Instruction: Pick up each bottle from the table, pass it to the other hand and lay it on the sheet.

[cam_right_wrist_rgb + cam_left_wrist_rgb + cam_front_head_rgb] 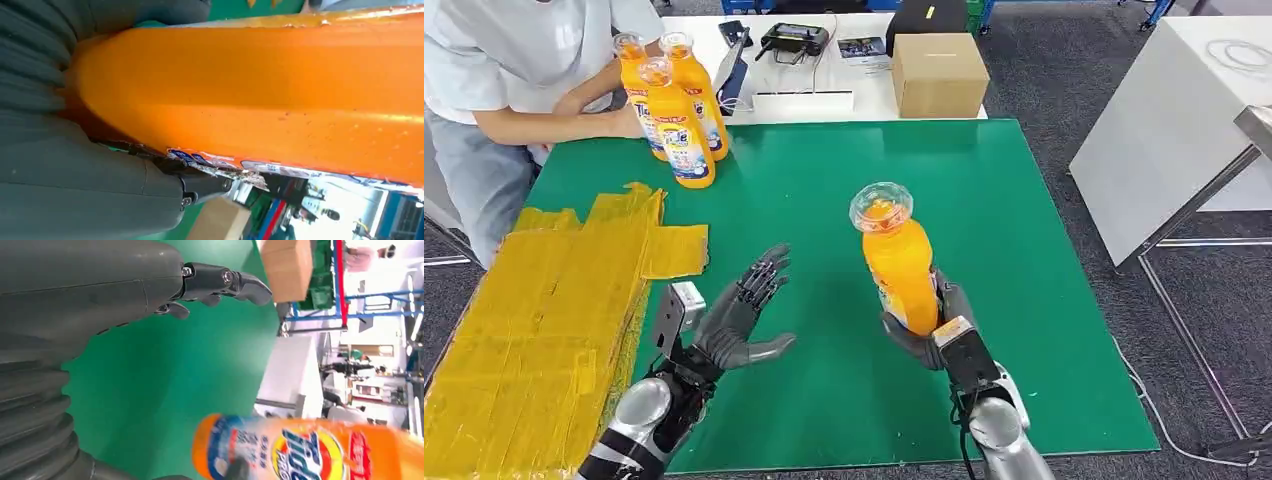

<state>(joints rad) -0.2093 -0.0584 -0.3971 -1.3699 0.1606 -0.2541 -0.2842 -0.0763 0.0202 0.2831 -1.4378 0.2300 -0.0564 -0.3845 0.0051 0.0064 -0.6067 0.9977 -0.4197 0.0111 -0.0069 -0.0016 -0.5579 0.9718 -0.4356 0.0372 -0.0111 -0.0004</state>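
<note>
- Orange bottle (899, 268) stands upright in my right hand (929, 335), gripped above the green table (1024, 300).
- My left hand (742, 315) hovers empty, fingers spread.
- Left wrist view shows its label, possibly blurred.
- Yellow sheet (534, 320) lies left; three bottles (674, 105) behind.

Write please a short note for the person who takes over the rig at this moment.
Right hand holds one bottle upright above the green mat. Left hand is open, fingers spread, palm toward the bottle, not touching it. Three more bottles stand at the mat's far left corner, by a person's arm. Yellow sheet has no bottle on it. Done: first pick-up. Left: pass to left hand, lay on sheet, then the other three.
</note>
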